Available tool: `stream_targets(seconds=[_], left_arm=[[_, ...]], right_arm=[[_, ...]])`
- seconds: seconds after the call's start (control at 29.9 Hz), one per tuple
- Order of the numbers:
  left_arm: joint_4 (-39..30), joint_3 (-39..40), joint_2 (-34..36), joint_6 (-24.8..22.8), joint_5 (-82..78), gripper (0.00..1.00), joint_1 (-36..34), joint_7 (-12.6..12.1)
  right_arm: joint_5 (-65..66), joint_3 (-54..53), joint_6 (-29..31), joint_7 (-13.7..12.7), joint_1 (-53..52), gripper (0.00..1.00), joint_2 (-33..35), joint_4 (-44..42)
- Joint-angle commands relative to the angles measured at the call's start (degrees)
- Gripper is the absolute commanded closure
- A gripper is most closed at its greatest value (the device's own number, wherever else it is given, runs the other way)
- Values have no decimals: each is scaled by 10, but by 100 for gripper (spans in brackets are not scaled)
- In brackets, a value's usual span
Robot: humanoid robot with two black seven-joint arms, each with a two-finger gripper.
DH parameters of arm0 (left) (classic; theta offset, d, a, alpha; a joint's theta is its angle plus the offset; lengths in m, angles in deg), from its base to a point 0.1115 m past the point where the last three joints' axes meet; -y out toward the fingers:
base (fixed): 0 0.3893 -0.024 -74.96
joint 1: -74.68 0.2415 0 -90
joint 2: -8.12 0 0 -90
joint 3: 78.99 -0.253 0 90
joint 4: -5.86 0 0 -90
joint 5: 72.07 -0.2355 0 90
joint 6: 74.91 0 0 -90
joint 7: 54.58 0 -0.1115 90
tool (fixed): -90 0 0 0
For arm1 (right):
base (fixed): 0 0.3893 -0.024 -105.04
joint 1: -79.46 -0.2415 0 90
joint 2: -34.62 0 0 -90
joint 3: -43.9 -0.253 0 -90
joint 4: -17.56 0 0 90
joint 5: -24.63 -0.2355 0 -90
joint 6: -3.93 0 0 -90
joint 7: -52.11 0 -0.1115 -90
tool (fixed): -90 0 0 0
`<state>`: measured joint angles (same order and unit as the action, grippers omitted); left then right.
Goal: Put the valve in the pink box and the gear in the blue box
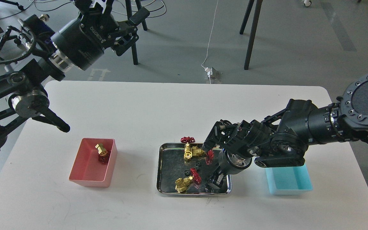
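While the right gripper (214, 182) dips into the steel tray (162, 169), grip unreadable, a gear (197, 167) lies just leftward.

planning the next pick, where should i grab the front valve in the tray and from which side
Grip the brass body of the front valve, coming straight down from above. It lies on its side in the steel tray, its red handwheel toward the right, so the body is the clearest part and the tray rim blocks a side approach.

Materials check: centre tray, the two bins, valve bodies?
Rectangular shiny tray: likely polished steel, mirror-like rim. Salmon-pink open bin and light cyan open bin: probably moulded plastic, matte, uniform colour. Gold valve body: looks like brass, yellow metallic sheen; red handwheel seems painted.
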<state>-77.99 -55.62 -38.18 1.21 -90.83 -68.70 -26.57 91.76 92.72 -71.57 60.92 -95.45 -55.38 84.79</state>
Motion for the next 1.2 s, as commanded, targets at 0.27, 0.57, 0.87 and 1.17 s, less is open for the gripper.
stream_targets(seconds=[0.27, 0.57, 0.87, 1.17], left_arm=[[1, -1, -13, 0, -7, 20, 1, 0], [1, 0, -13, 0, -7, 20, 15, 0], [1, 0, -15, 0, -7, 20, 17, 0], [7, 0, -22, 0, -7, 20, 23, 0]], right_arm=[[1, 2, -30, 1, 18, 39, 0, 1], [5, 4, -47, 1, 29, 39, 0, -3], [6, 23, -76, 1, 30, 44, 0, -5], [6, 24, -95, 5, 34, 49, 0, -5]])
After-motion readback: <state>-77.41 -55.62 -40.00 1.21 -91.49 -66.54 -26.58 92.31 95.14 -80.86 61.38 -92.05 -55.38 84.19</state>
